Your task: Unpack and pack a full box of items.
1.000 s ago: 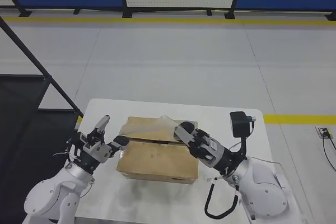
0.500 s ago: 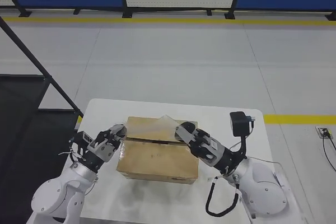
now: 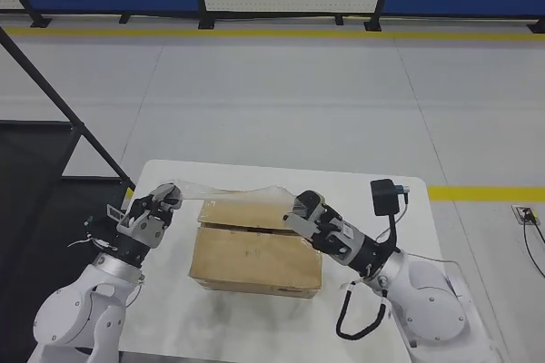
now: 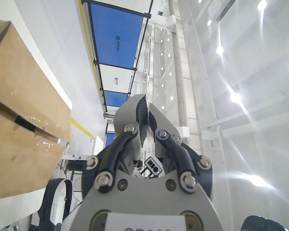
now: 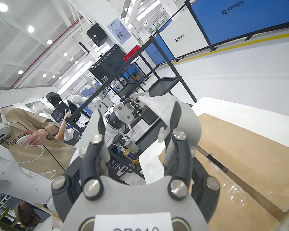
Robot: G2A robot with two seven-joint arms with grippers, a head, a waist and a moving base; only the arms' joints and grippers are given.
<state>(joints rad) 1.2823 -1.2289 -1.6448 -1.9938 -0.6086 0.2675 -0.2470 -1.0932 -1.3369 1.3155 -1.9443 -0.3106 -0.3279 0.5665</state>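
Note:
A brown cardboard box [image 3: 254, 254] lies in the middle of the white table [image 3: 363, 191], its top flaps closed along a seam. A strip of clear tape [image 3: 220, 191] stretches in the air above the box's far edge, from one gripper to the other. My left gripper [image 3: 166, 196] is beyond the box's left end, shut on one end of the strip; its fingertips [image 4: 144, 111] press together on thin film. My right gripper [image 3: 300, 210] hovers over the box's far right corner, open, with the tape [image 5: 159, 108] stuck on one finger [image 5: 183, 118]. The box [image 5: 243, 150] sits beside it.
A black block on a short post [image 3: 386, 198] is mounted on my right arm. A dark rack [image 3: 27, 209] borders the table on the left. Bare table lies in front of the box and to its right.
The left gripper was open by the box's left end, closed on the tape there, then drew back to the left, pulling the strip taut off the box. The right gripper barely shifted.

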